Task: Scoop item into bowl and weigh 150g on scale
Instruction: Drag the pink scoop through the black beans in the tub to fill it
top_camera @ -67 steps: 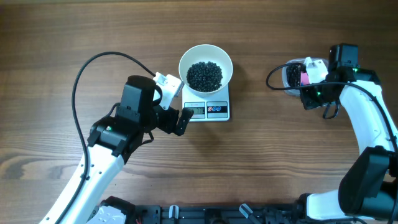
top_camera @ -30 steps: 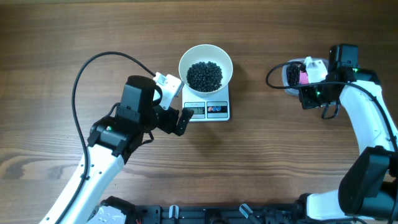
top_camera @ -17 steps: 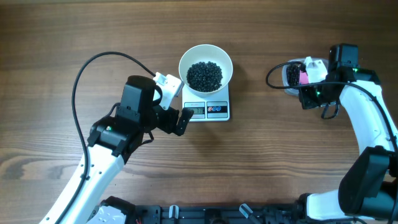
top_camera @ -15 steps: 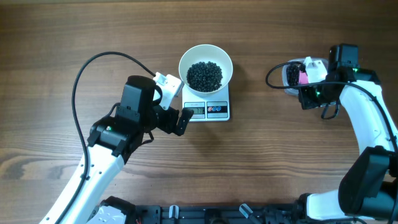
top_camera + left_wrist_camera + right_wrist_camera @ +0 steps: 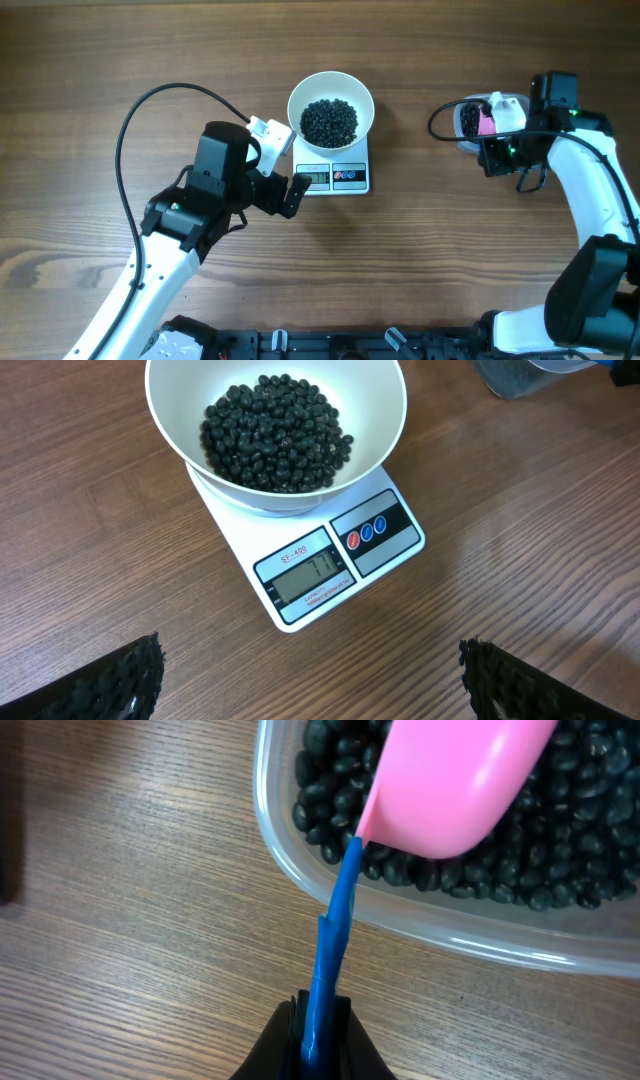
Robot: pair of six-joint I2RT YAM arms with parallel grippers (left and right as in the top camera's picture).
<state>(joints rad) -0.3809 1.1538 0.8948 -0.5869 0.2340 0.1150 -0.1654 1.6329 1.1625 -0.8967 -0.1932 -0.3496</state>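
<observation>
Both arms are unchanged over the last moments. The left pincer point(image 5: 288, 164), spread wide and empty, hangs just beside the small white square digital scale point(image 5: 349, 177), which carries the round white bowl point(image 5: 366, 105) of glossy black beans point(image 5: 329, 121). The right pincer point(image 5: 320, 1020), clamped on the pink plastic scoop point(image 5: 460, 780) by its blue handle, holds it over the clear plastic tub point(image 5: 400, 925). The pause suggests a weight check; the digits are illegible.

The bowl point(image 5: 299, 97) of black beans point(image 5: 329, 121) sat on the scale point(image 5: 345, 177), left end effector point(image 5: 284, 166) gaping beside it. Right end effector point(image 5: 497, 135) kept a pink scoop point(image 5: 490, 123) in the clear tub point(image 5: 466, 124).
</observation>
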